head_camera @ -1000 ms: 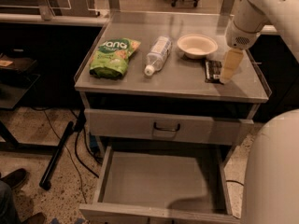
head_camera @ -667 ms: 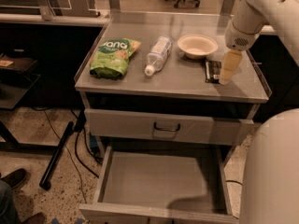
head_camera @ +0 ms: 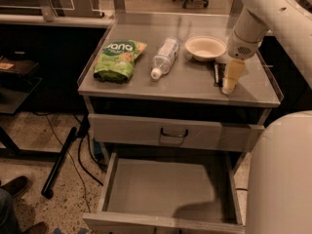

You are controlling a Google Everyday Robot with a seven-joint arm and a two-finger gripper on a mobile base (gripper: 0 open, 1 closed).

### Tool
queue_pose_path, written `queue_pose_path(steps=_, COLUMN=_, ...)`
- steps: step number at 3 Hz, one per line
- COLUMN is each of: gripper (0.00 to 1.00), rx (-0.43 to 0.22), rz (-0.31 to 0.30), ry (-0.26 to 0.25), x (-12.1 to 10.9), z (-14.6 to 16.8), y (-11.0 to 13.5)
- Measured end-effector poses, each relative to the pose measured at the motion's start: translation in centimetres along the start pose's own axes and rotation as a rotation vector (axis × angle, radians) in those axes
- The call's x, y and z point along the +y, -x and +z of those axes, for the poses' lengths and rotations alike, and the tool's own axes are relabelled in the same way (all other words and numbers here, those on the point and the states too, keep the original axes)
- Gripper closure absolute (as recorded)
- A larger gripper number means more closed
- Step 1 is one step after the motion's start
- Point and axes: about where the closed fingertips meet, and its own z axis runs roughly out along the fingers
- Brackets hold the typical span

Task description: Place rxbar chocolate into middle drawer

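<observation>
The rxbar chocolate (head_camera: 216, 74) is a thin black bar lying on the cabinet top just in front of the bowl's right side, partly hidden by my gripper. My gripper (head_camera: 228, 84) points down right beside the bar on its right, its tip at the cabinet top. The middle drawer (head_camera: 161, 186) is pulled open below, with a bare grey floor and low side walls; nothing lies in it.
A green snack bag (head_camera: 118, 58), a lying plastic bottle (head_camera: 164, 57) and a white bowl (head_camera: 205, 48) sit on the cabinet top. A closed drawer front with a black handle (head_camera: 174, 133) is above the open drawer. My arm's white body (head_camera: 282, 174) fills the lower right.
My gripper has come down and a little to the left, closer to the black bar. The other objects have not moved.
</observation>
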Motion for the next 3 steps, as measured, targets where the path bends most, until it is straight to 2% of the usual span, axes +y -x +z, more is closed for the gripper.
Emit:
queue_pose_path(steps=1, gripper=0.0, rx=-0.002, rz=0.0, ry=0.002, x=0.0, z=0.1, y=0.0)
queue_pose_path(steps=2, gripper=0.0, rx=0.012, rz=0.029, ry=0.034, x=0.0, z=1.9, y=-1.0)
queue_pose_path(steps=3, gripper=0.0, rx=0.012, rz=0.029, ry=0.034, x=0.0, z=1.9, y=-1.0)
